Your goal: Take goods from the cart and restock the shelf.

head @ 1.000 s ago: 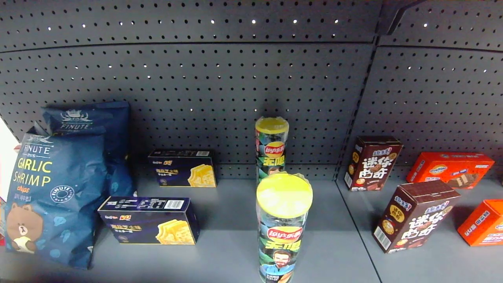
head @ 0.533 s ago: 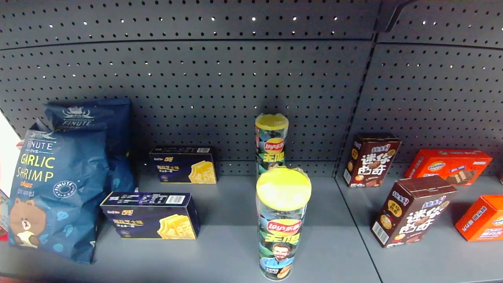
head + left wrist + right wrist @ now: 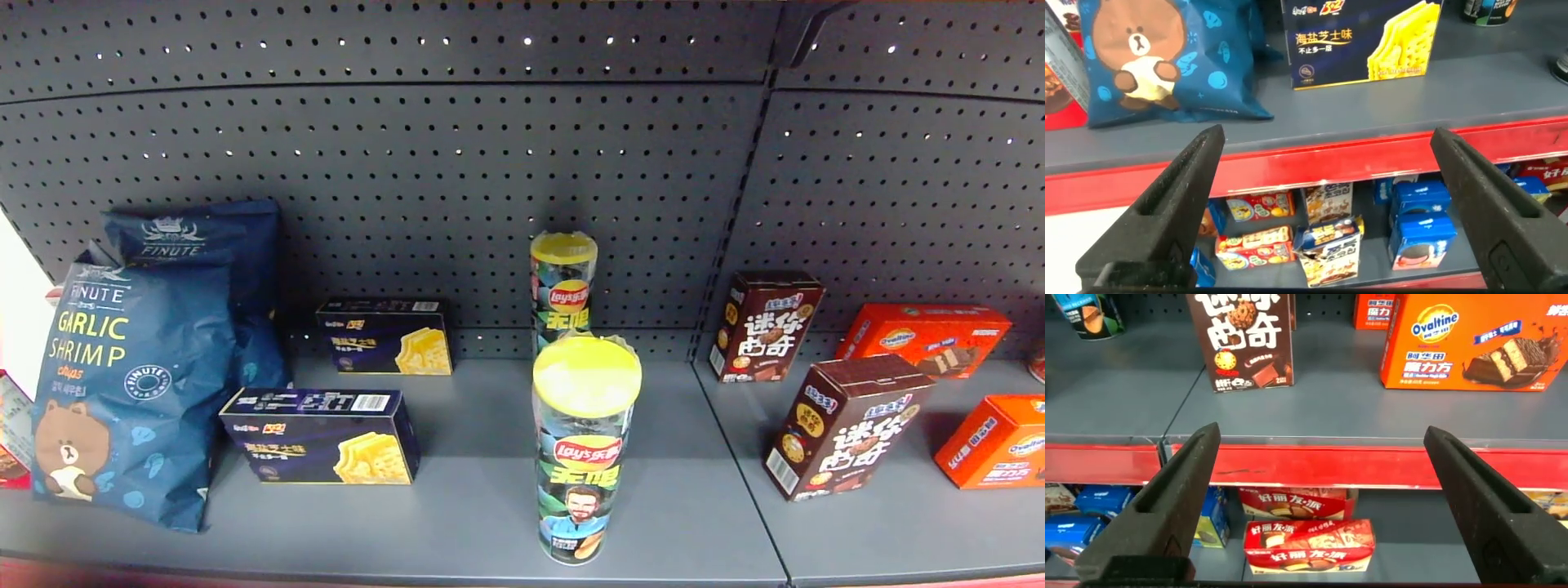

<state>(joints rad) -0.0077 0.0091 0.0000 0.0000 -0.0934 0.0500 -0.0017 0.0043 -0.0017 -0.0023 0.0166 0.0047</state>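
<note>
The grey shelf (image 3: 490,457) carries two blue chip bags (image 3: 135,392), two dark blue cracker boxes (image 3: 326,437), two yellow-lidded chip cans (image 3: 584,449), two brown cookie boxes (image 3: 845,429) and orange boxes (image 3: 992,441). My left gripper (image 3: 1323,212) is open and holds nothing; it hangs in front of the shelf's red front edge (image 3: 1355,155), below the front cracker box (image 3: 1364,41) and the bear-printed bag (image 3: 1159,57). My right gripper (image 3: 1323,506) is also open with nothing between its fingers, before the red edge (image 3: 1372,465) under a brown cookie box (image 3: 1245,339) and an orange box (image 3: 1470,339).
A perforated back panel (image 3: 457,188) closes the shelf behind the goods. Below the red edge, a lower shelf holds small blue and red snack boxes (image 3: 1331,237) and red pie boxes (image 3: 1306,543). Free shelf floor lies between the cracker boxes and the cans.
The whole head picture has shifted: the goods sit higher and slightly smaller, and the shelf's front edge now shows, so the camera has moved back. The goods themselves have not moved.
</note>
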